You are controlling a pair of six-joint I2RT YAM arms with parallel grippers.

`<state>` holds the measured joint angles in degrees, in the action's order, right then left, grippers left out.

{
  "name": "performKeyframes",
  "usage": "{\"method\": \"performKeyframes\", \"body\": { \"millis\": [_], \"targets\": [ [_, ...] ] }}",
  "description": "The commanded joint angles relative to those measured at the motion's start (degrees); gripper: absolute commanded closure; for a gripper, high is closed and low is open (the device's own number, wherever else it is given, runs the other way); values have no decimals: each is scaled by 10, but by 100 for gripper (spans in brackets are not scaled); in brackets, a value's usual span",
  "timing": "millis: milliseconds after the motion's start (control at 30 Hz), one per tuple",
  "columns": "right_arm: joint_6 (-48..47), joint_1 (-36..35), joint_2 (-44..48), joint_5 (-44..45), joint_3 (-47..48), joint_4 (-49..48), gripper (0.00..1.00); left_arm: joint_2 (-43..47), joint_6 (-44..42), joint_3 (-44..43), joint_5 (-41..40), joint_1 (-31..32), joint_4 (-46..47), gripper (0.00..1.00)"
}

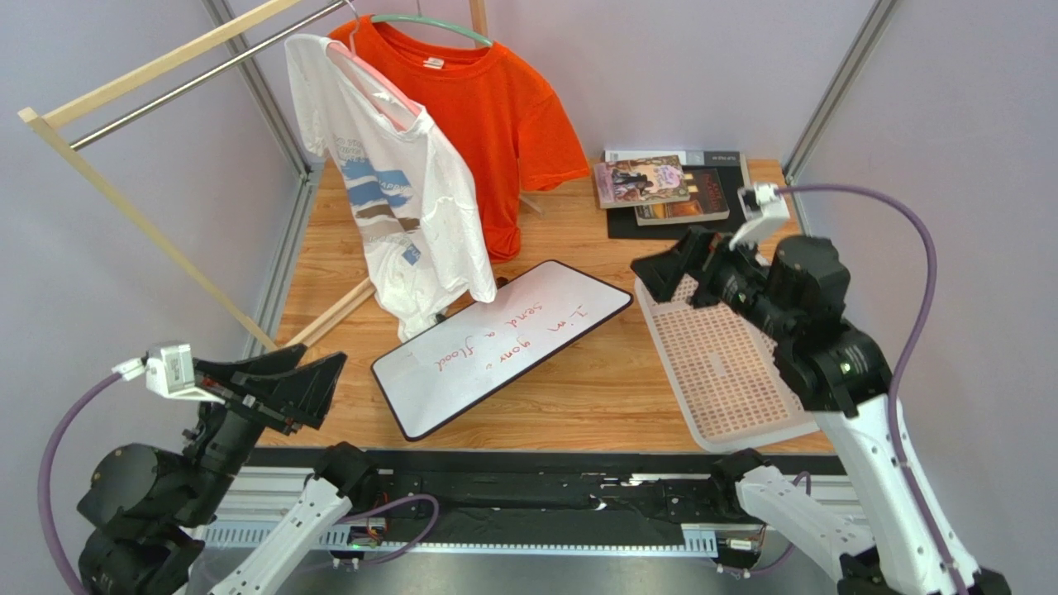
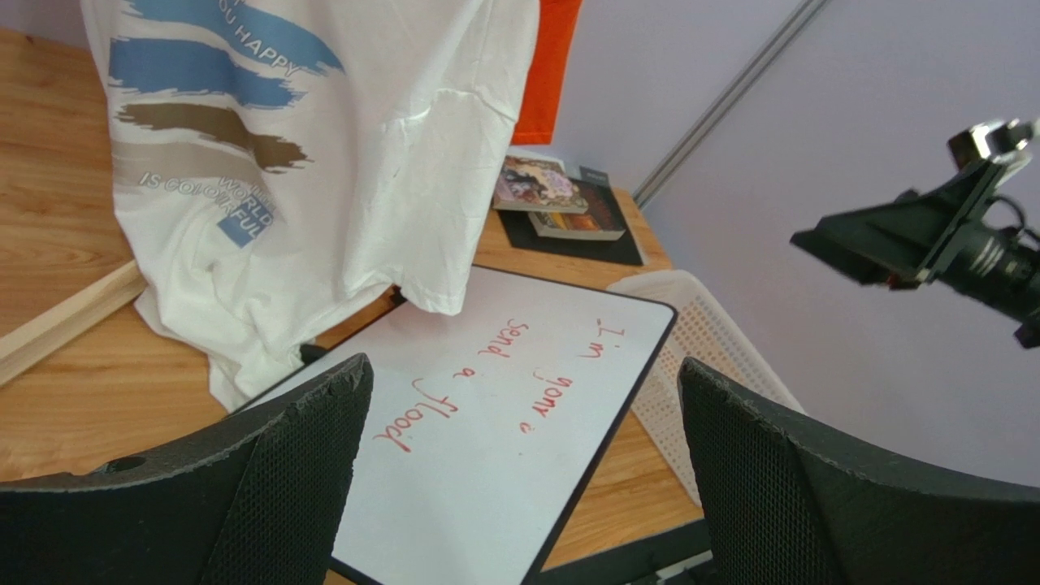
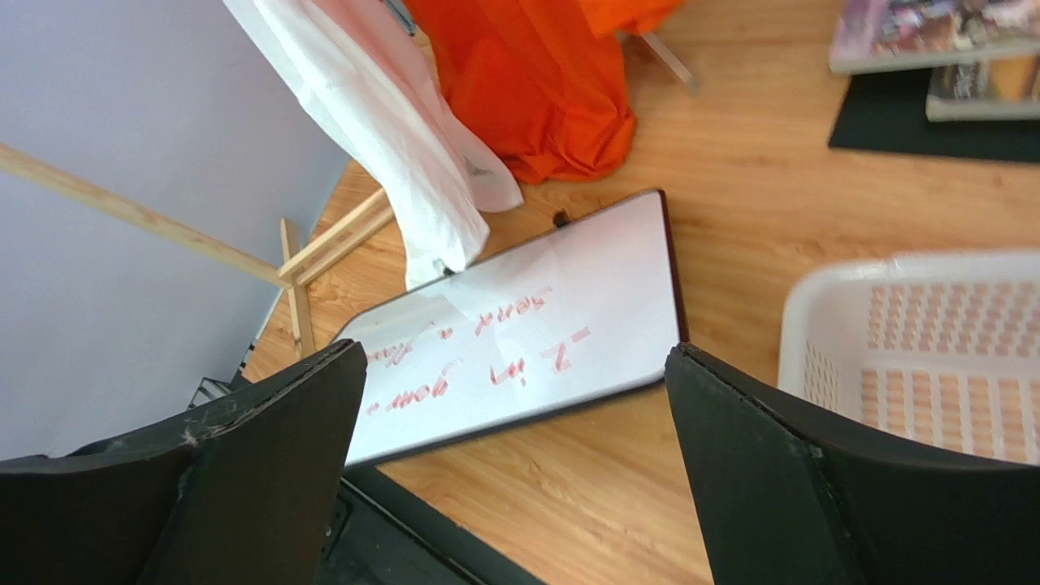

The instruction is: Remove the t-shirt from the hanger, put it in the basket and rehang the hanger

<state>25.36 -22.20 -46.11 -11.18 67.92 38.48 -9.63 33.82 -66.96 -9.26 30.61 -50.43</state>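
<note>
Approach was in hand: left gripper (image 1: pixel 308 372) and right gripper (image 1: pixel 677 267) hung empty, fingers spread, well short of the white shirt (image 1: pixel 397 186) on its hanger (image 1: pixel 379 81) at the rack (image 1: pixel 162 62), hem on the whiteboard (image 1: pixel 522 341); next likely called for pinching its shoulder

Left claw (image 1: pixel 317 366) low at seven o'clock, spread wide and empty, aimed toward one o'clock. Right claw (image 1: pixel 664 279) at three o'clock, likewise gaping with nothing between the fingers, pointing toward nine o'clock. Both arms bent, claws raised.
</note>
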Motion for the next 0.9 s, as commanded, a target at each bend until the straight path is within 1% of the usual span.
{"method": "performKeyframes", "body": {
  "millis": [0,67,100,200,233,300,333,433,467,567,700,733,767,833,867],
  "targets": [
    [-51,-68,-120,-5,135,-79,0,-65,-31,-37,-18,-2,-68,2],
    [-86,-103,-179,24,200,-59,0,-75,-32,-42,-20,-2,-65,2],
    [-98,-136,-236,33,260,-56,0,-79,-31,-44,-18,-2,-65,3],
    [-131,-173,-316,63,333,-62,0,-94,-27,-45,-3,-2,-62,5],
    [-139,-179,-363,66,378,-69,0,-99,-26,-46,1,-2,-62,5],
    [-167,-194,-410,75,417,-84,0,-104,-18,-45,10,-2,-61,7],
    [-179,-196,-449,89,446,-109,0,-105,-15,-44,17,-2,-62,7],
    [-214,-206,-506,105,490,-146,0,-102,-8,-42,31,-2,-62,11],
    [-223,-207,-541,104,522,-153,0,-101,-9,-43,30,-2,-63,14],
    [-246,-210,-602,102,575,-181,2,-97,-9,-44,20,-2,-70,17],
    [-252,-211,-652,92,605,-218,4,-108,-21,-41,-5,-2,-70,19],
    [-268,-211,-659,92,603,-240,5,-111,-24,-40,-18,-2,-69,19],
    [-268,-211,-665,90,601,-249,9,-115,-26,-39,-23,-2,-63,21],
    [-269,-211,-678,69,593,-282,12,-132,-31,-41,-28,-2,-59,21],
    [-263,-211,-682,62,592,-292,16,-138,-32,-42,-28,-2,-53,21]
  ]
}}
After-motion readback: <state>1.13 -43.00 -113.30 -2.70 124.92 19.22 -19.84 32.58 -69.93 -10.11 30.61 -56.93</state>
